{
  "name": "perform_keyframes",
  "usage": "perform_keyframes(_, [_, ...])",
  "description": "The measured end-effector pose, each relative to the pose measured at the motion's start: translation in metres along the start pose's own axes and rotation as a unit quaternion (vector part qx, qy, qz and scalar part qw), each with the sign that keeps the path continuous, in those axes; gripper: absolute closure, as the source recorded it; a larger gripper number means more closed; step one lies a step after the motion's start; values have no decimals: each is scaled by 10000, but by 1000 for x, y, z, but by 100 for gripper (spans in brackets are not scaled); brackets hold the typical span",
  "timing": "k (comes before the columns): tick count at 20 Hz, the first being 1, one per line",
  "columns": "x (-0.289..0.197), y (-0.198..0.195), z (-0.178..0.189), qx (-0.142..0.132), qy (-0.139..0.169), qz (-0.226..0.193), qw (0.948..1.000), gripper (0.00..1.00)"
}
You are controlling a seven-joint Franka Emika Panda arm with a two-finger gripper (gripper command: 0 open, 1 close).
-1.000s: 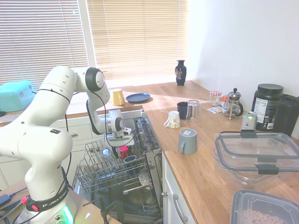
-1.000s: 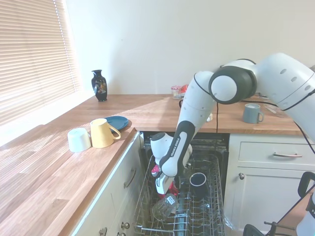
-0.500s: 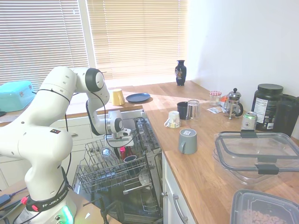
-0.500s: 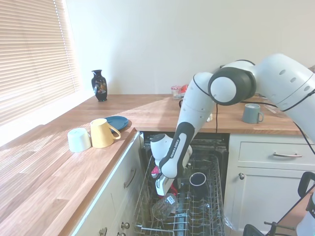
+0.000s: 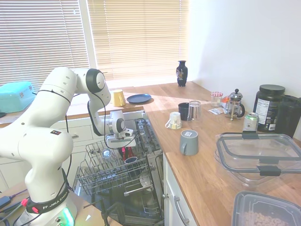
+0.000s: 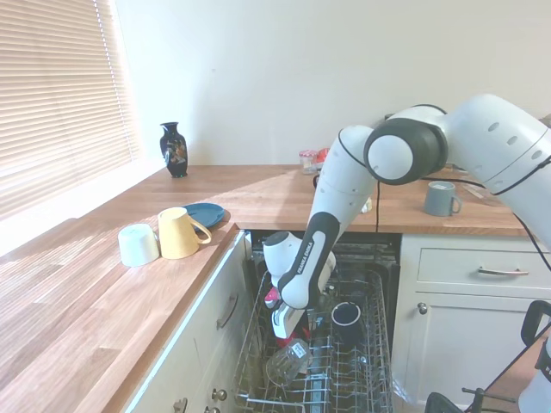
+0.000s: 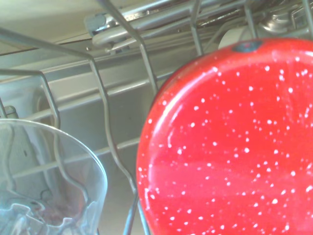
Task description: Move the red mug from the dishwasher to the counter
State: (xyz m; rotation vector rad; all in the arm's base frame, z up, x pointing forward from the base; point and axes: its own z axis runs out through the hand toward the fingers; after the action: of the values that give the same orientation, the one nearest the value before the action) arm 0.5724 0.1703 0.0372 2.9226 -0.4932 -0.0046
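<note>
Hovering low, gripper [image 5: 125, 151] sat over red mug [image 5: 125, 153] in dishwasher [image 5: 123, 175] rack, frame centre-left. Jaws: width hidden, couldn't tell. Glossy ceramic: rigid, slippery, breakable; pinch sides near upturned base. Glass [image 7: 46, 183] just beside.

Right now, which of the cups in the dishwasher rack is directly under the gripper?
The red mug, the only red one. The gripper is down at it, while the dark blue cup stands beside it, clear of the gripper.
</note>
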Motion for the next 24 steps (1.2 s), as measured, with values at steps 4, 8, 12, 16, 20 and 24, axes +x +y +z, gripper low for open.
perform_keyframes(4, [1,2,0,-11,8,9,10000,100])
perform_keyframes(8, [0,5,-8,-15,59,14,10000,100])
perform_keyframes(12, [-9,16,-51,68,235,66,9997,100])
perform_keyframes(16, [-25,34,-120,209,511,181,9983,100])
perform_keyframes(20, [-38,53,-197,355,792,324,9957,100])
perform_keyframes(24, [-37,76,-286,605,987,594,9915,100])
